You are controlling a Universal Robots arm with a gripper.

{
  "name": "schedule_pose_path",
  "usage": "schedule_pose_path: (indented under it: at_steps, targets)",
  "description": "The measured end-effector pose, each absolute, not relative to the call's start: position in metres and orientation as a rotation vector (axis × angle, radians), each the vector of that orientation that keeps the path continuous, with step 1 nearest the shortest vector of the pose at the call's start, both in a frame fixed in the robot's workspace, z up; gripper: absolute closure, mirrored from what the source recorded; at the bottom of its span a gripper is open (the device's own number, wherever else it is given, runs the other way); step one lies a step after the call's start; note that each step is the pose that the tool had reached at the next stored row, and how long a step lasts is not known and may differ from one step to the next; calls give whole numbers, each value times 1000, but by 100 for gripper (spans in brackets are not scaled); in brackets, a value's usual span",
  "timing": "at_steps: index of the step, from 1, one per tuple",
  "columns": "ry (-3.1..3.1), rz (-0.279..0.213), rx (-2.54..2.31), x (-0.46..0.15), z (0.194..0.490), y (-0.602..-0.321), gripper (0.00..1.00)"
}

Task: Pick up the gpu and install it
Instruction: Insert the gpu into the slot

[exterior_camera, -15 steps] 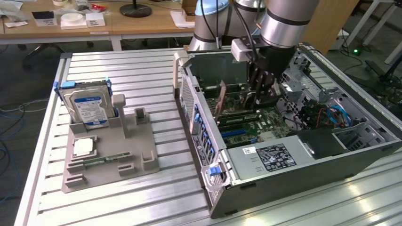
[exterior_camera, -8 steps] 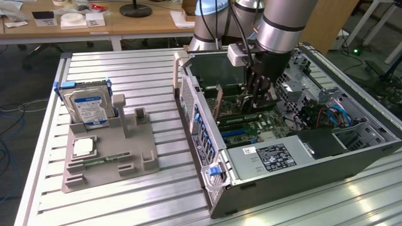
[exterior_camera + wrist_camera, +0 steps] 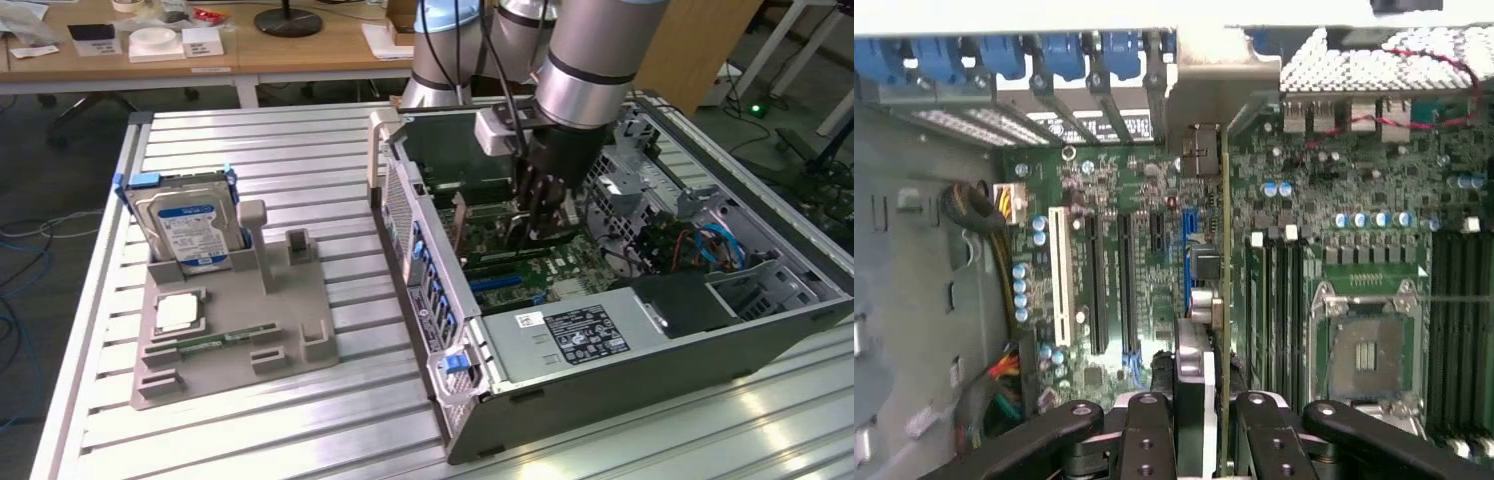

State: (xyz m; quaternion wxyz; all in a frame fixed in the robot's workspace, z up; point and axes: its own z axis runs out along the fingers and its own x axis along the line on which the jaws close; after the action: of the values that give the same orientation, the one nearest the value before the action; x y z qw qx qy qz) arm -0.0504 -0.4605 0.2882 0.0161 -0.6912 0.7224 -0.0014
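- The gripper (image 3: 1204, 432) was down inside the case (image 3: 641, 400), its fingers (image 3: 1146, 435) pinching the gpu (image 3: 1223, 230) by the top edge.
- The gpu stood on edge over the motherboard (image 3: 1114, 180), its metal bracket (image 3: 1219, 75) against the case's rear wall. It was just beside the blue slot (image 3: 1189, 235). We could not tell whether its connector was seated.
- We judged the gpu light and stiff but fragile: a thin board with exposed parts that could crack or bend if twisted. The top edge near the middle looked the right hold, clear of connector and bracket, so any push would go straight down.
- The case lay open on its side on the table (image 3: 267, 140). It held the motherboard, a row of slots (image 3: 1097, 280), cable bundles (image 3: 714, 245) and a labelled power supply (image 3: 587, 335).
- Well apart, toward the exterior view's left, a grey holder (image 3: 300, 330) carried a hard drive (image 3: 187, 225) standing upright, a processor (image 3: 178, 312) and a memory stick (image 3: 220, 340) lying flat.
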Motion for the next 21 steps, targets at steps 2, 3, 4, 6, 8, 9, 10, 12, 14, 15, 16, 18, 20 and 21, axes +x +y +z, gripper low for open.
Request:
schedule_pose_path:
  at_steps: [2,3,4,6,8,9,10,12,14,15,16,18,20,21]
  targets:
    - [2247,-4,-2150,-52,285,-460,72]
    - [2247,-4,-2150,-52,283,-460,72]
    - [2247,-4,-2150,-52,281,-460,72]
    - [2247,-4,-2150,-52,277,-460,72]
    - [2247,-4,-2150,-53,274,-460,72]
    - [2247,-4,-2150,-53,272,-461,72]
    - [2247,-4,-2150,-53,271,-461,72]
    - [2238,-4,-2159,-53,270,-461,72]
    - [2227,-3,-2170,-53,270,-461,72]
    - [2226,-3,-2171,-53,269,-461,72]
    - [2226,-3,-2171,-53,269,-461,72]
    - [2225,-3,-2172,-53,269,-462,72]
    - [2226,-3,-2172,-53,269,-462,72]
    - [2226,-3,-2172,-53,269,-462,72]
